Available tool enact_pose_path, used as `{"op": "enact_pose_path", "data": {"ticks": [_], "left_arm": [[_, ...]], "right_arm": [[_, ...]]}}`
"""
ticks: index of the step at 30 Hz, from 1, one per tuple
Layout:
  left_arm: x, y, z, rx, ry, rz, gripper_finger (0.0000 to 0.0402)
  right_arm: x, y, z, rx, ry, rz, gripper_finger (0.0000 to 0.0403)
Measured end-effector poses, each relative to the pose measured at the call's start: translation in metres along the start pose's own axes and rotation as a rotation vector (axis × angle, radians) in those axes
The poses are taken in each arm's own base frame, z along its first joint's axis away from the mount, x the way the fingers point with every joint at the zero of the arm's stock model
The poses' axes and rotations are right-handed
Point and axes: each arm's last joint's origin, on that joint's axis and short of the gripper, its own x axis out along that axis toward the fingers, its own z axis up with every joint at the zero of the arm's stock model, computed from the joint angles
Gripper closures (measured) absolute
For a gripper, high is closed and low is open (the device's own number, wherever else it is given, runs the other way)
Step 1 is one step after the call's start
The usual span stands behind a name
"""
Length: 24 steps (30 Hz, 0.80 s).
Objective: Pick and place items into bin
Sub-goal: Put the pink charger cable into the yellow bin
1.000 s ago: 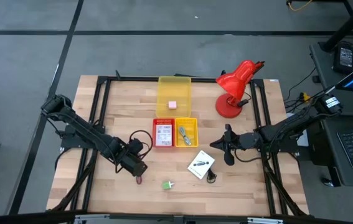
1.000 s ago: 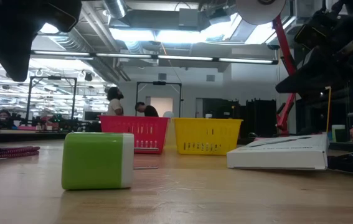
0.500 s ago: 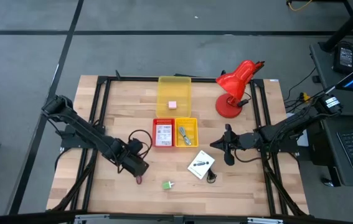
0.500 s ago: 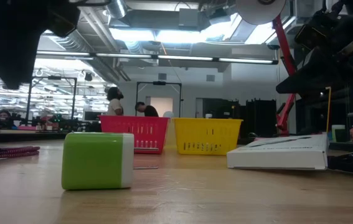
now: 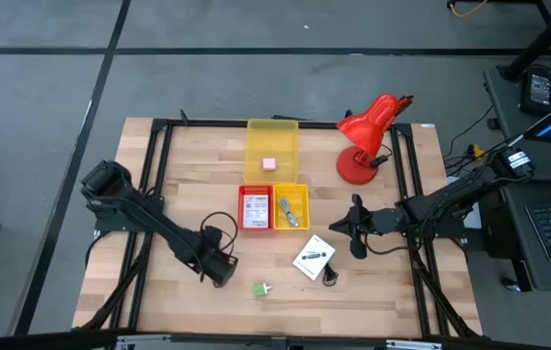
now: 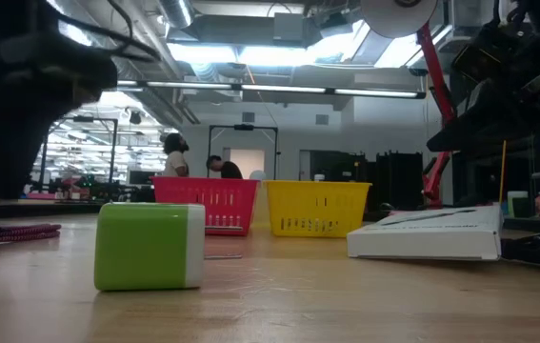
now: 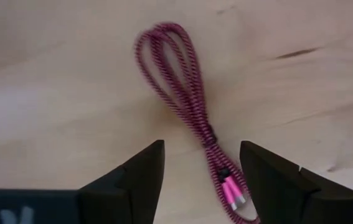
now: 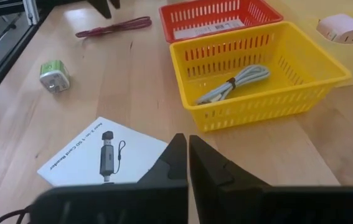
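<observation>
Pink striped cable lies folded in a thin bundle on the bench, near its front-left part. Left end effector is half open right over it, not touching. Green block sits nearby. Right end effector is clenched, empty.

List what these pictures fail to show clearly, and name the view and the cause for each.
- Pink-and-black braided cable: in the high view the left tool covers it.
- Printed sheet in the small red basket: text too small in the high view.
- White printed packet: in the right wrist view the shut right tool hides its near edge.
</observation>
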Motion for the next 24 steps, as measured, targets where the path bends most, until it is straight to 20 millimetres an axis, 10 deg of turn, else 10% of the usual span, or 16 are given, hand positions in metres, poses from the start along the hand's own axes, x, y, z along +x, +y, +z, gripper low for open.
{"op": "enact_pose_path", "data": {"ticks": [14,24], "left_arm": [[0.039,-0.013,-0.009,-0.015,0.019,0.053,0.0206],[0.039,-0.013,-0.009,0.099,0.028,0.047,0.0315]], "right_arm": [[0.0,0.0,0.0,0.001,0.0,0.0,0.0402],[0.0,0.0,0.0,0.006,0.0,0.001,0.0402]]}}
